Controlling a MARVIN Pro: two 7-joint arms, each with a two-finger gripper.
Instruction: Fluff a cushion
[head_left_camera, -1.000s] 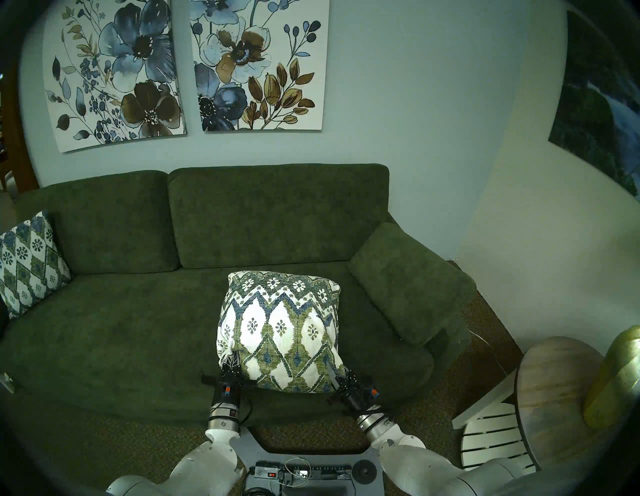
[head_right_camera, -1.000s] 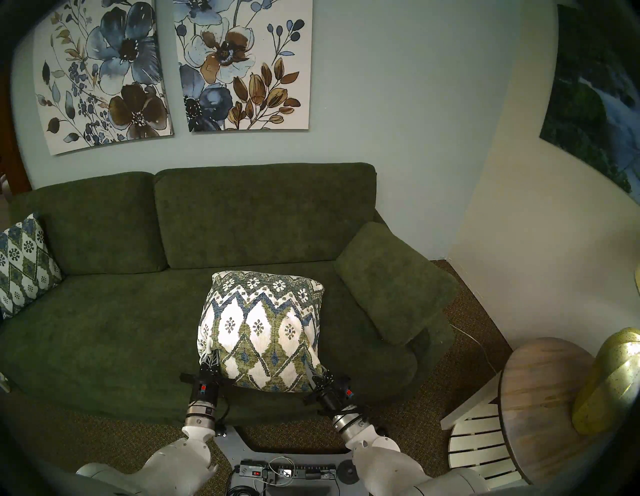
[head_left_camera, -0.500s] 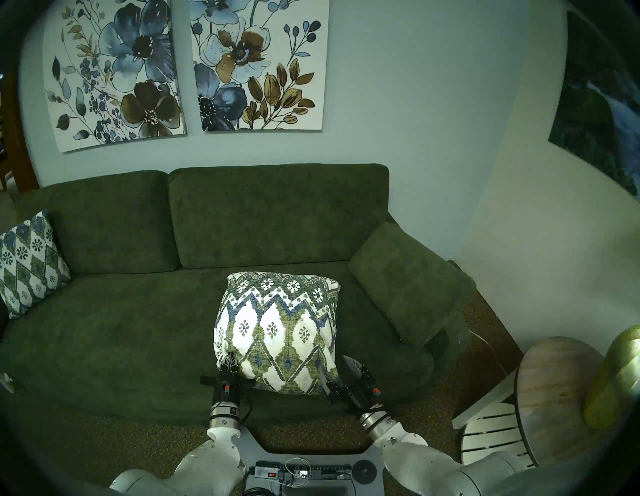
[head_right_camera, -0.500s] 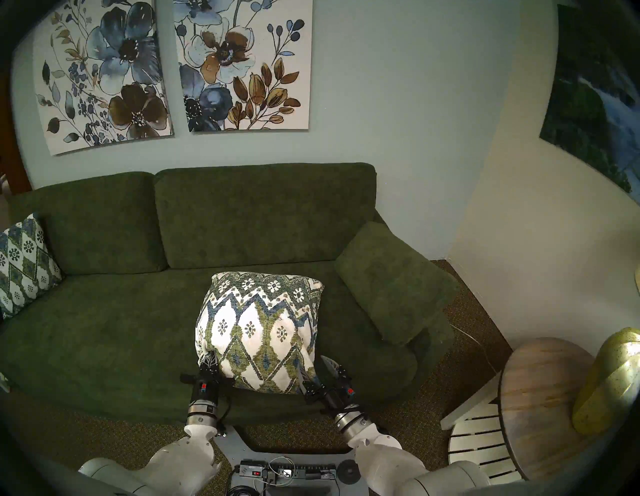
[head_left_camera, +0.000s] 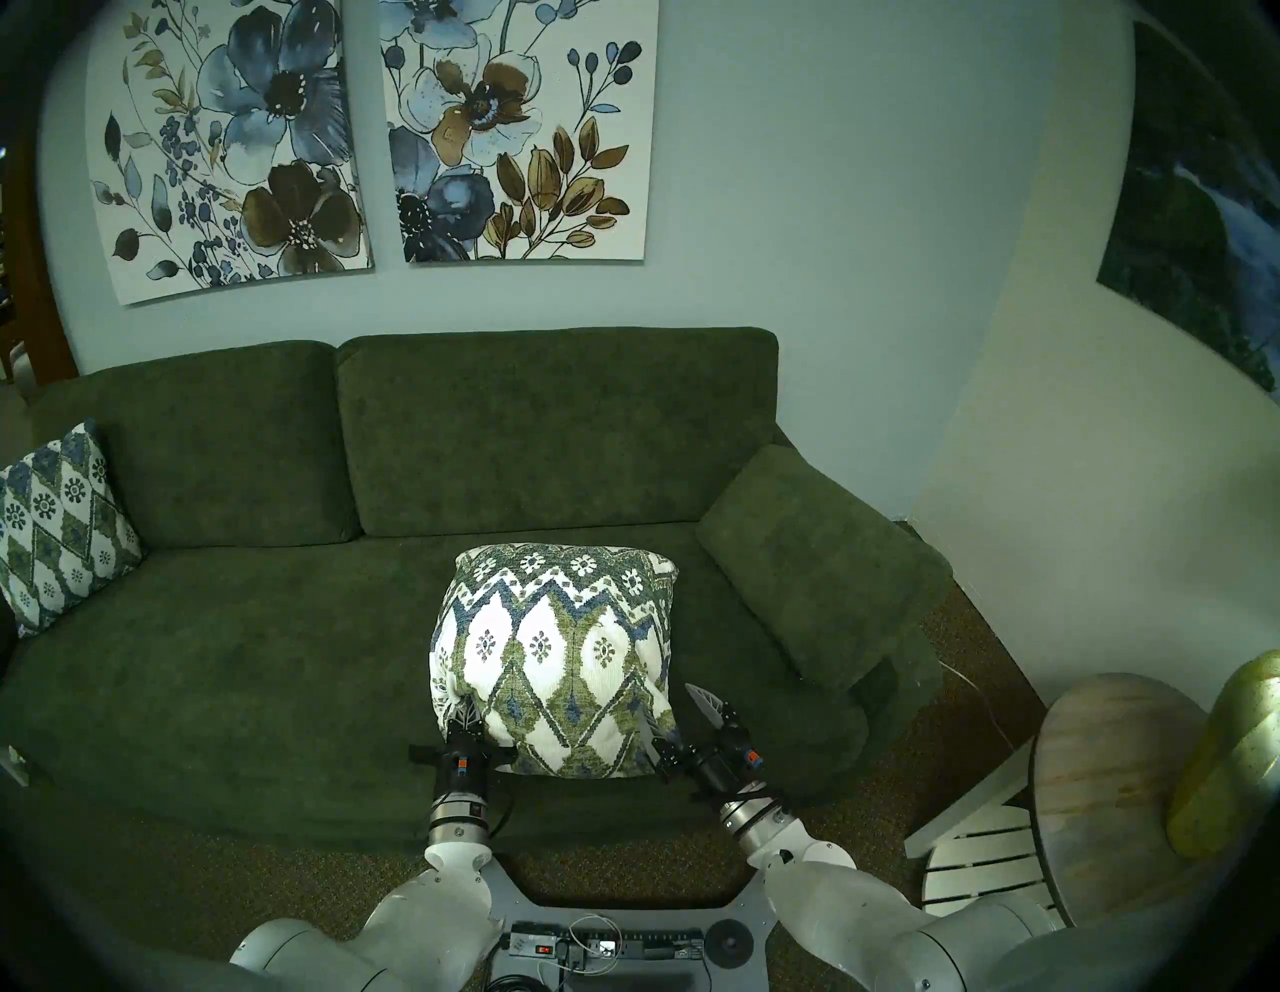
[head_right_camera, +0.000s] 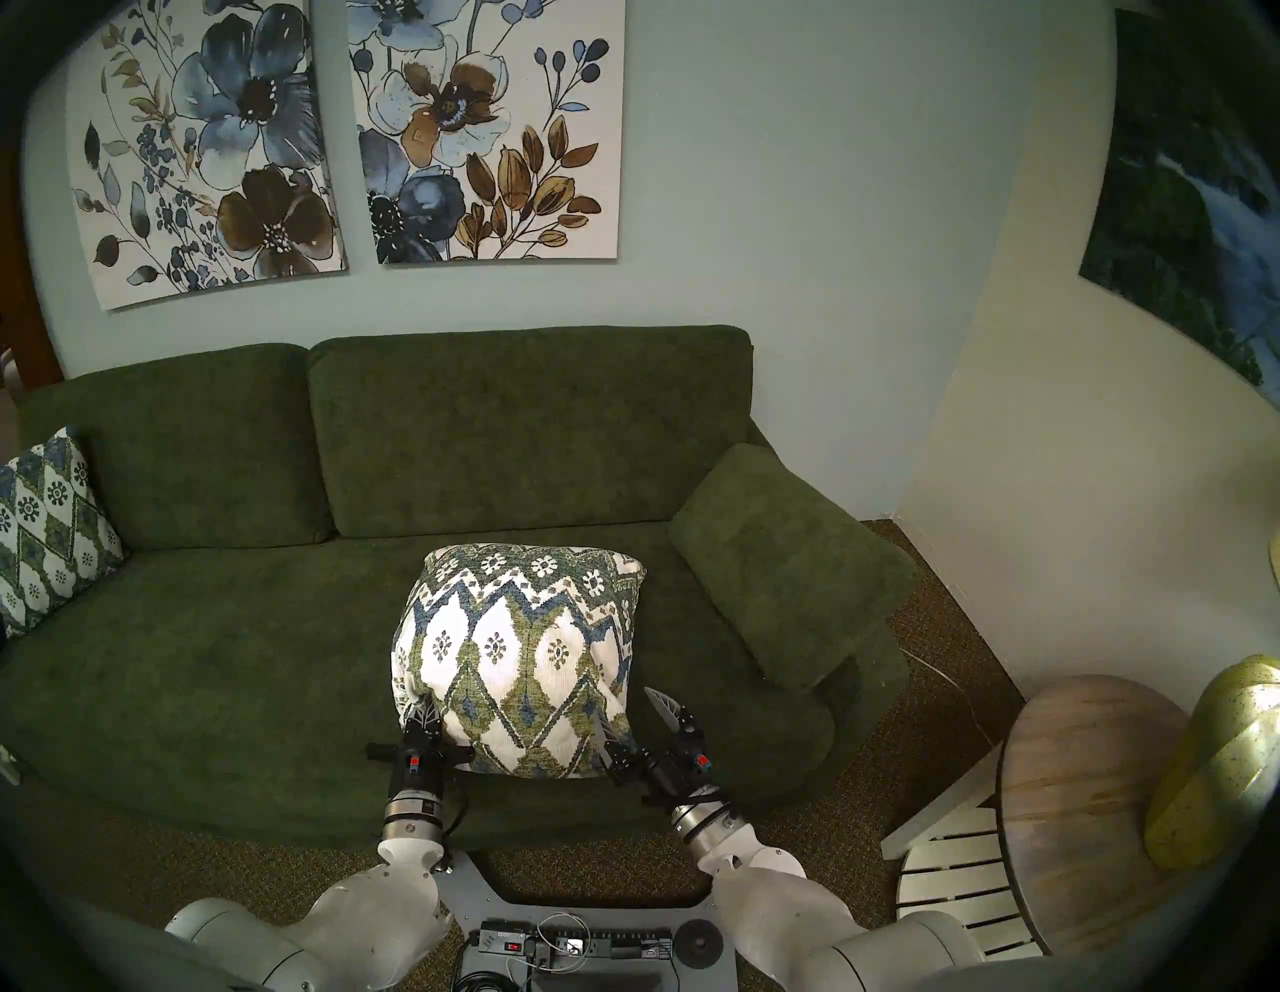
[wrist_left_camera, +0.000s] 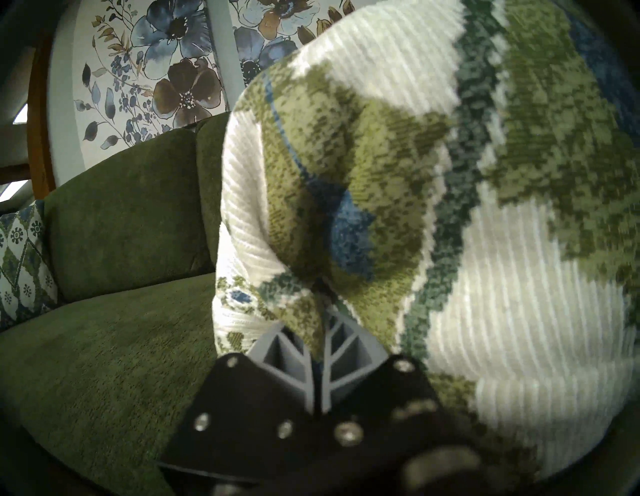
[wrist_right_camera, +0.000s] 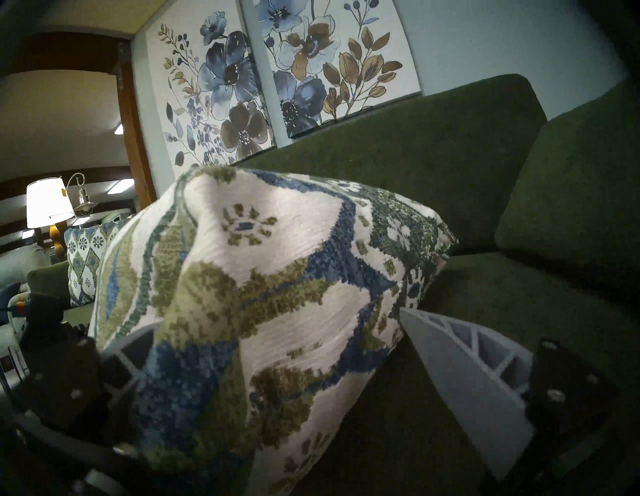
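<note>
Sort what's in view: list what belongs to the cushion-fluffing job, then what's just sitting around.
Part of the job:
- cushion on the sofa seat
- left hand, shut on a near corner
- right hand, open at the other near corner

Just sitting around:
- second patterned cushion
- round side table
- flower paintings

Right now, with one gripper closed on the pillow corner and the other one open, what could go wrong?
1. Only the left gripper pinches the cushion, at one near corner; a lift may let it swing or slip out.
2. The right gripper is open with the other near corner between its fingers; closing could catch only a thin fold of fabric.
3. The cushion lies near the front edge of the sofa, so it could drop to the floor.
</note>
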